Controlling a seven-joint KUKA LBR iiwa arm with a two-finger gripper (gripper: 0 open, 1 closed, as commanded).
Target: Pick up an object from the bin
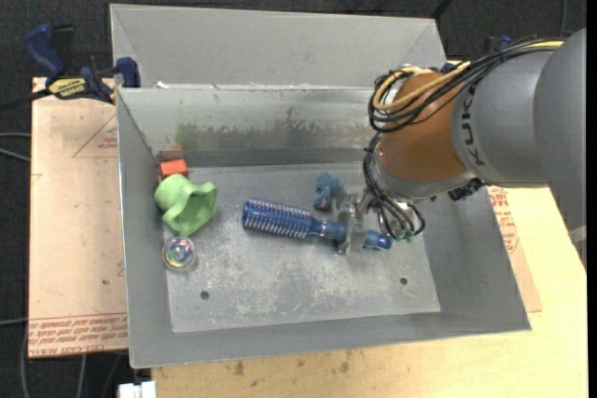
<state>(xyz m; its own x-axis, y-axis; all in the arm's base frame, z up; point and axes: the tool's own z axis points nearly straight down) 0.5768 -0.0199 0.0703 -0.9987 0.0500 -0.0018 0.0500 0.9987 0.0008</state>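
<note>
The main risk, as a judgement, is a poor hold on the blue hairbrush. Its handle is thin and round, and the bristle head is the heavier end. A grip this far out on the handle could let the brush swing down or slip free as it rises, or roll away on the bare metal floor of the bin. A small teal figure lies just behind the handle, toward the back wall, and could be nudged or caught. The gripper sits low over the handle end of the brush, right of the bin's middle. Whether it is spread or closed cannot be told, nor whether it touches the handle. A green toy, an orange block and a clear ball lie close together along the left wall.
</note>
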